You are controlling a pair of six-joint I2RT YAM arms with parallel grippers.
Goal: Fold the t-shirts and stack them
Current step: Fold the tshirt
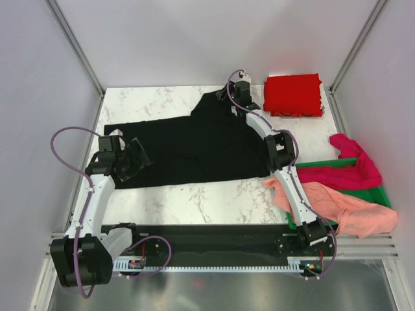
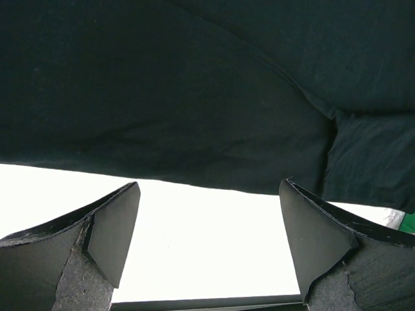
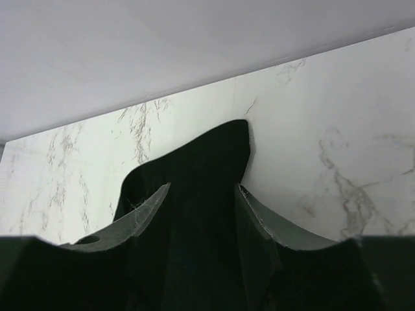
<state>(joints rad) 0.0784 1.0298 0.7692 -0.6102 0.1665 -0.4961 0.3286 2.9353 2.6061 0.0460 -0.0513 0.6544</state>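
The black t-shirt (image 1: 194, 146) lies spread across the middle of the marble table, one end reaching toward the far edge. My right gripper (image 1: 232, 94) is at that far end. In the right wrist view its jaws (image 3: 202, 186) stand partly apart, astride a raised ridge of the black cloth (image 3: 194, 162). My left gripper (image 1: 139, 159) hovers at the shirt's near left edge. Its fingers (image 2: 211, 184) are wide open over the shirt, just inside the black hem (image 2: 162, 84). A bright red shirt (image 1: 293, 95) lies folded at the far right corner.
A salmon-pink shirt (image 1: 343, 207) and a magenta shirt (image 1: 353, 165) hang crumpled over the green bin (image 1: 373, 194) at the right edge. White walls close in the table on three sides. A sliver of the green bin (image 2: 408, 223) shows in the left wrist view.
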